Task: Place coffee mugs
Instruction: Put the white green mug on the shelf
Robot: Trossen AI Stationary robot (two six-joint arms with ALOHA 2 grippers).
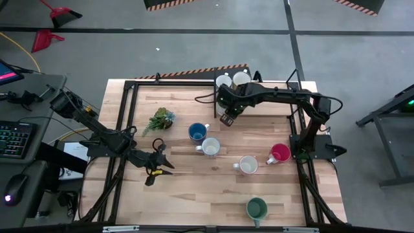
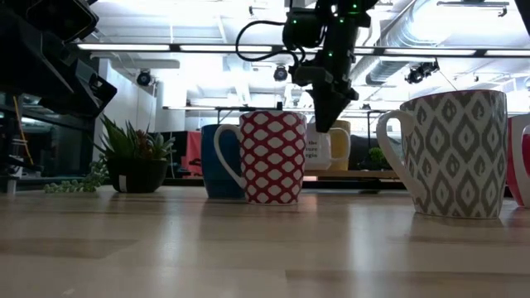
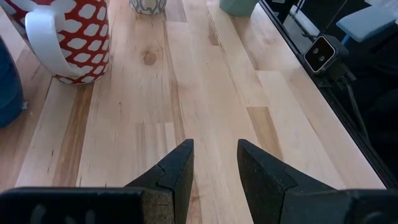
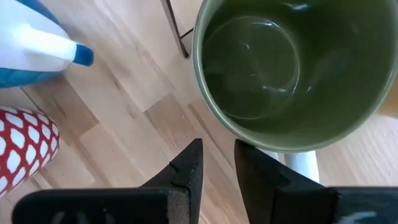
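Observation:
Several coffee mugs stand on the wooden table [image 1: 181,188]: a blue one [image 1: 197,132], a red-and-white patterned one [image 1: 210,147], a grey patterned one [image 1: 248,165], a red one [image 1: 279,153] and a teal one [image 1: 257,208]. An olive green mug [image 4: 280,68] stands upright under my right gripper [image 4: 217,146]. That gripper points steeply down and is open. Its fingers are beside the mug's rim, outside it. The mug's white handle [image 4: 301,167] runs under one finger. My left gripper [image 3: 216,146] waits open above bare wood near the table's left side.
A white mug [image 1: 223,81] and a cream mug [image 1: 241,78] stand at the far edge. A small leafy plant [image 1: 160,120] sits left of the blue mug. A black frame runs along the table's edges. Bare wood lies between the left gripper and the near edge.

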